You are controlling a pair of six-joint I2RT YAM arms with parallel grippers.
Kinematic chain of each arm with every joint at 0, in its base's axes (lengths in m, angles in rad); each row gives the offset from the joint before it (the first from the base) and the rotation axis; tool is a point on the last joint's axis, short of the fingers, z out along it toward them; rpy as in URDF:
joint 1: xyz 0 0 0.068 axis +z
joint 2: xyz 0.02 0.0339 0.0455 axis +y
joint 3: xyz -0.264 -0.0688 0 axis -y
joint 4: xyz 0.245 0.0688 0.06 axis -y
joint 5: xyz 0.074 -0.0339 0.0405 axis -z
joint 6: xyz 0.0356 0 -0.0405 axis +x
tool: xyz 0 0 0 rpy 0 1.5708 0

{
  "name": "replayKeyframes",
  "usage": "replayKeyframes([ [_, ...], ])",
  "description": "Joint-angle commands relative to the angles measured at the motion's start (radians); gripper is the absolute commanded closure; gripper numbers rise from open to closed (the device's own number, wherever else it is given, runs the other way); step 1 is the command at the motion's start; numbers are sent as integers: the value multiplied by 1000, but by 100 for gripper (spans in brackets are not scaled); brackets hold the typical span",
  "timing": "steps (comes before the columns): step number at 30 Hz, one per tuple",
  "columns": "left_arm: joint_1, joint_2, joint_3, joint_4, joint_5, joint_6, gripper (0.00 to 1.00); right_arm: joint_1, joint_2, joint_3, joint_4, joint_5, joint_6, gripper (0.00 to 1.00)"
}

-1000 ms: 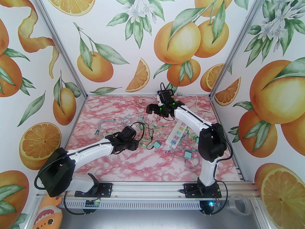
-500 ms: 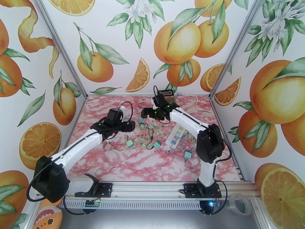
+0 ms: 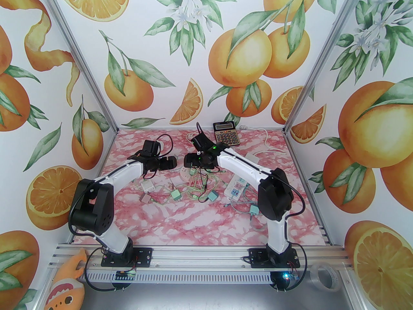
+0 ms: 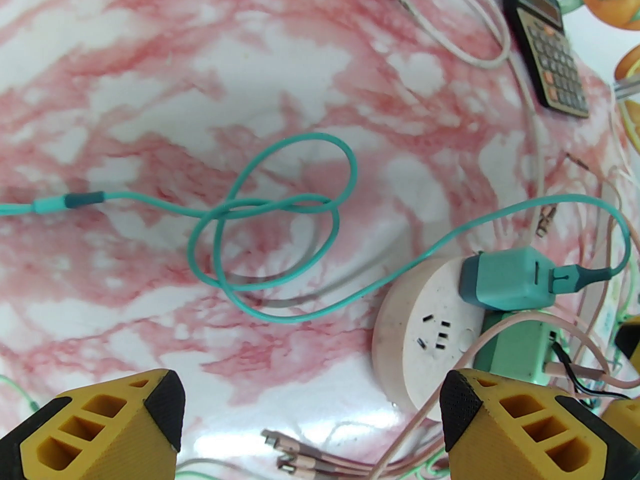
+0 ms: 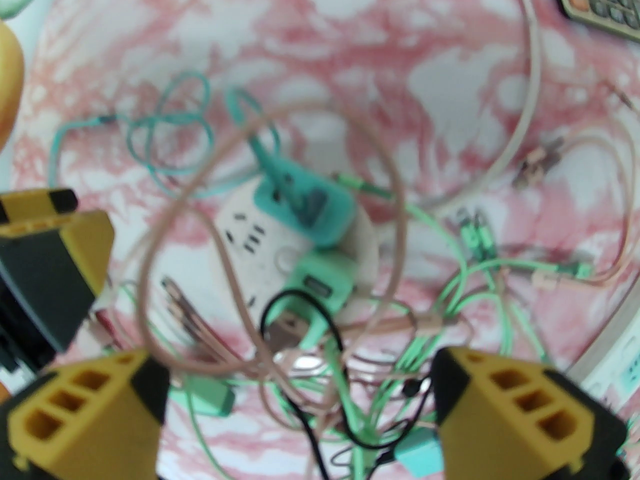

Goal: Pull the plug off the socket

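A round white socket (image 4: 425,335) lies near the middle of the pink marble table among tangled cables. A dark teal plug (image 4: 507,280) with a teal cable sits in its top, and a lighter green plug (image 4: 515,350) sits beside it. My left gripper (image 4: 310,418) hovers open just left of the socket, its yellow fingers (image 4: 110,428) holding nothing. In the right wrist view the socket (image 5: 245,248), teal plug (image 5: 305,208) and green plug (image 5: 320,283) lie ahead of my open right gripper (image 5: 300,408). From above, the left gripper (image 3: 172,162) and right gripper (image 3: 188,162) face each other over the socket (image 3: 184,173).
A calculator (image 3: 226,133) lies at the back edge. A white power strip (image 3: 237,186) lies under the right arm. Loose green plugs (image 3: 176,194) and a white adapter (image 3: 147,186) sit in the cable tangle mid-table. A long white cable (image 3: 267,147) loops at the back right.
The left arm swung up and back from mid-table to the socket's left side. The right gripper moved left and down toward the socket, uncovering the calculator.
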Motion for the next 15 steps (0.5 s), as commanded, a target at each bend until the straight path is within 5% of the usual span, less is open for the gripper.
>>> replayKeyframes([
  [1, 10, 7, 18, 66, 49, -9, 13, 13, 49, 34, -48, 13, 72, 31],
  [15, 20, -10, -15, 112, 125, -43, 14, 8, 181, 119, -37, 33, 151, 42],
])
